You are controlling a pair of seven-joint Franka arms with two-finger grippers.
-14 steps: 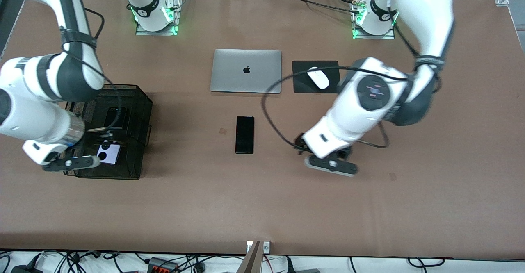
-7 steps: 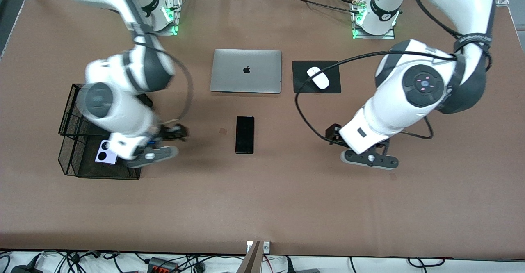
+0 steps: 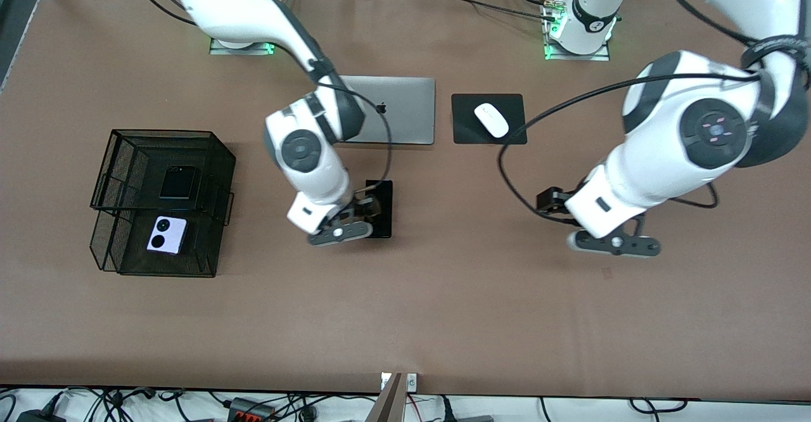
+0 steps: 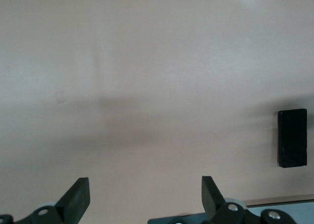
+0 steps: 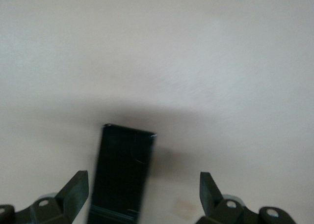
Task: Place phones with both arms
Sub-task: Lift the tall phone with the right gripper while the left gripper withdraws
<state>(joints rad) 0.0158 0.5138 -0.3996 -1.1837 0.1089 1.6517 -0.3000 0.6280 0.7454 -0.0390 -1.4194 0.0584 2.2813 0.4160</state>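
The long slim black phone [image 3: 380, 210] lies flat mid-table, nearer to the front camera than the laptop. My right gripper [image 3: 342, 230] hangs open well above the table, beside the phone. In the right wrist view the phone [image 5: 122, 182] sits between the spread fingers, close to one of them, and the right gripper [image 5: 142, 179] holds nothing. The small squarish black phone [image 3: 178, 182] and the lilac-white phone [image 3: 167, 234] lie in the black wire basket [image 3: 212, 251]. My left gripper [image 3: 613, 244] is open over bare table toward the left arm's end, and the left gripper [image 4: 144, 182] is empty.
A shut silver laptop [image 3: 408, 115] lies farther from the front camera than the long phone, partly covered by the right arm. Beside it a white mouse [image 3: 491, 120] rests on a black pad [image 3: 466, 132]. A small black slab [image 4: 292, 138] shows at the left wrist view's edge.
The right arm swung from the basket across to the long black phone. The left arm drew away from the middle toward its own end of the table. Both grippers stayed open.
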